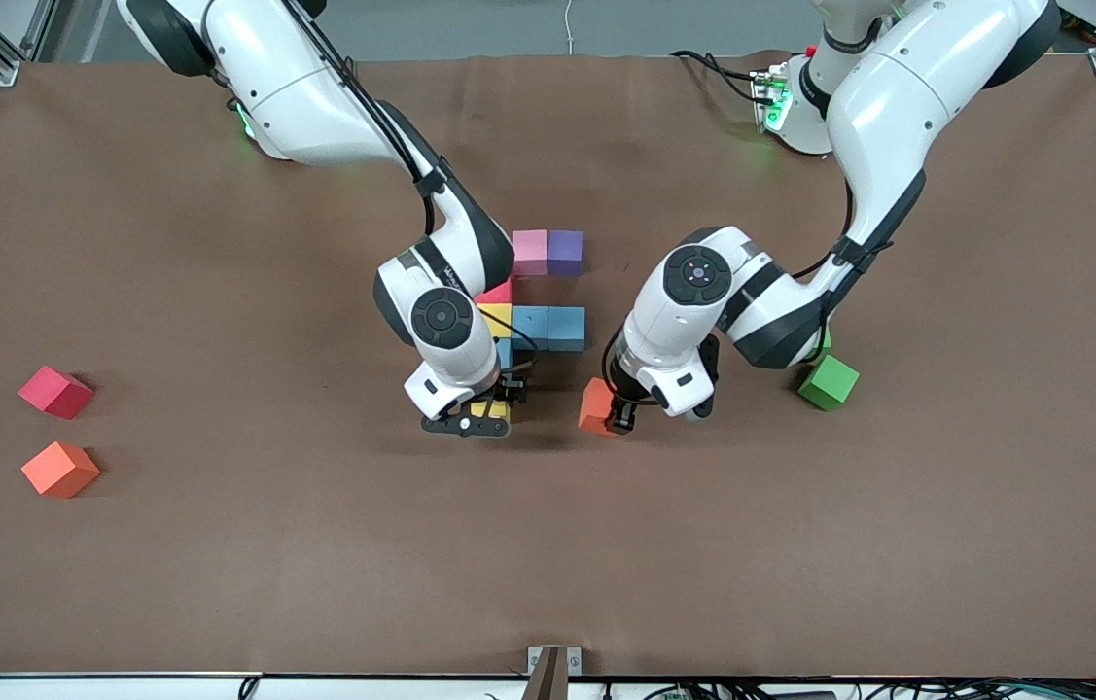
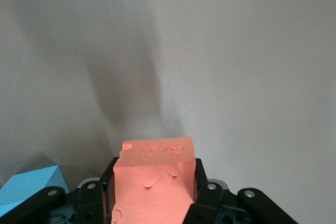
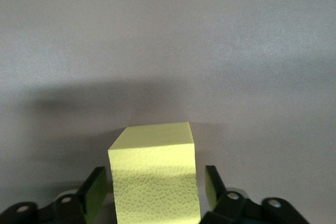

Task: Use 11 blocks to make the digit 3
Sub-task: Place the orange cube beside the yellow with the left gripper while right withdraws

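Observation:
The partial digit 3 lies mid-table: pink block (image 1: 529, 252), purple block (image 1: 565, 252), red block (image 1: 499, 292), yellow block (image 1: 496, 319) and two light blue blocks (image 1: 530, 326) (image 1: 566, 328). A third light blue block (image 1: 505, 352) is half hidden by the right arm. My right gripper (image 1: 479, 418) (image 3: 152, 182) stands open around a second yellow block (image 1: 489, 408) (image 3: 155, 177), with a gap at each finger (image 3: 97, 187). The left gripper (image 1: 618, 416) (image 2: 155, 182) is shut on an orange block (image 1: 596, 405) (image 2: 155, 177), well above the table beside that yellow block.
A green block (image 1: 829, 381) sits toward the left arm's end. A red block (image 1: 55, 392) and an orange block (image 1: 60, 469) lie loose toward the right arm's end. A light blue block (image 2: 29, 187) shows at the edge of the left wrist view.

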